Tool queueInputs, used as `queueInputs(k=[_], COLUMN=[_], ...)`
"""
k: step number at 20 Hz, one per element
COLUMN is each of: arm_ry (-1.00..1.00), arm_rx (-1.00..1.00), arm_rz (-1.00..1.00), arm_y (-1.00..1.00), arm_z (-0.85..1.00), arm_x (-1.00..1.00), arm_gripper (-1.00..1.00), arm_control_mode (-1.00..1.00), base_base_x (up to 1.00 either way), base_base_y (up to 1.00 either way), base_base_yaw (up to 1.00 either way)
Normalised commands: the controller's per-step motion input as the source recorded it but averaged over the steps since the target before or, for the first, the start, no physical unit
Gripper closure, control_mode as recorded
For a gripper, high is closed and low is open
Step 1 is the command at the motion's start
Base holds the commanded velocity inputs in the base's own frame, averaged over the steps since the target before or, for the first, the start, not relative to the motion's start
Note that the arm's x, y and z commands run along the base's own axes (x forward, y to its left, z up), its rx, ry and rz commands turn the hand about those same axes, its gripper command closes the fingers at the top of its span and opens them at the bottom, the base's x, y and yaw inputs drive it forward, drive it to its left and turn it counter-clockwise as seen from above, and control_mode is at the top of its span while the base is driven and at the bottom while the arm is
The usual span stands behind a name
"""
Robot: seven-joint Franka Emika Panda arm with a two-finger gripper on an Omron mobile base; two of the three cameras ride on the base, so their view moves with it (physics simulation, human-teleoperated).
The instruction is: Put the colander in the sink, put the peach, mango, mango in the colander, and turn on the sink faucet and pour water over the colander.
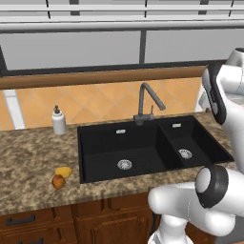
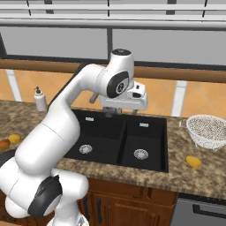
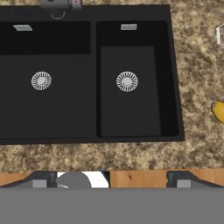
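- Colander (image 2: 207,129): round white wire-mesh bowl, lacy perforated look, sat upright on granite counter (image 2: 194,178) to right of sink, well apart from basins. Only its edge showed at far right in hand view (image 3: 220,35).
- Sink (image 1: 143,147): black, rectangular, matte; two basins, big one on left, smaller on right w/ divider btwn. Each had a round silver drain & small silver overflow plate on back wall. Both basins bare.
- Sink faucet (image 1: 147,102): tall dark grey metal, angular bent spout, small side lever, at back rim behind big basin, near divider.
- Mango no. 1 (image 2: 193,161): smooth yellow-orange oval, on counter right of sink, in front of colander, not touching it; seen cut off at right edge in hand view (image 3: 218,111).
- Mango no. 2 (image 1: 63,171): same look, on counter left of sink, just beside peach (image 1: 58,181), a small round orange-red fruit w/ brownish tint, nearer the counter's front edge.
- Gripper (image 3: 109,179): fingers spread wide, nothing btwn them, hung above sink pointing down, front rim of sink & counter edge below it.
- Counter: speckled brown-beige granite; wood cabinets beneath; orange diagonal tile backsplash.
- Soap dispenser (image 1: 58,121): white pump bottle, upright on counter, back left of sink.
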Motion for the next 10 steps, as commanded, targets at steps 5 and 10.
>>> queueInputs(k=[5, 10], arm_ry=[0.00, 0.00], arm_rx=[0.00, 0.00], arm_rz=[0.00, 0.00], arm_y=[-0.26, -0.45], arm_z=[-0.06, -0.13], arm_x=[0.13, 0.11], arm_gripper=[-1.00, -1.00], arm_control_mode=[-1.00, -1.00], base_base_x=[0.00, 0.00], base_base_y=[0.00, 0.00], base_base_yaw=[0.00, 0.00])
